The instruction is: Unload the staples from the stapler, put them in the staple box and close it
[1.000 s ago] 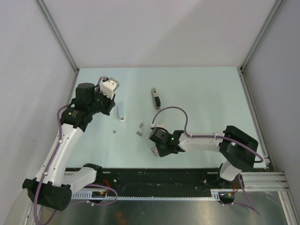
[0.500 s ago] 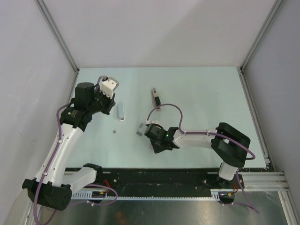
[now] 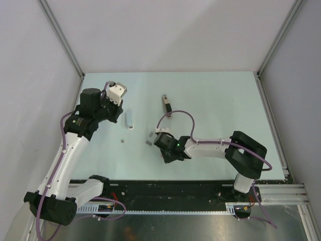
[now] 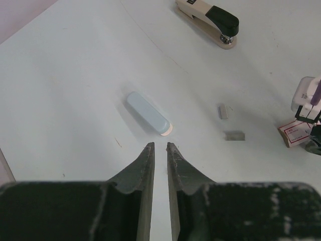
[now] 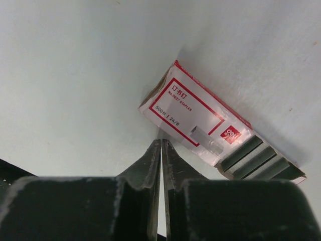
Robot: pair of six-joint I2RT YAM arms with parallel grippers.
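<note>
The stapler (image 3: 166,105), tan with a black top, lies shut at the table's middle back; it also shows in the left wrist view (image 4: 208,17). Three short grey staple strips lie loose on the table (image 3: 149,143), (image 3: 151,134), (image 3: 123,142); two of them show in the left wrist view (image 4: 234,135). My right gripper (image 3: 166,156) is shut, its tips (image 5: 161,142) at the near edge of the pink-and-white staple box (image 5: 200,120). My left gripper (image 3: 118,116) hangs above the table with only a narrow gap between its jaws (image 4: 160,145), and it holds nothing.
A pale blue oblong piece (image 4: 149,113) lies just ahead of my left fingertips, also seen from above (image 3: 130,119). The staple box's open end shows dark staple rows (image 5: 261,160). Grey walls enclose the table on three sides.
My right gripper has moved left and a little back, and it now covers the staple box from above. My left arm has not moved.
</note>
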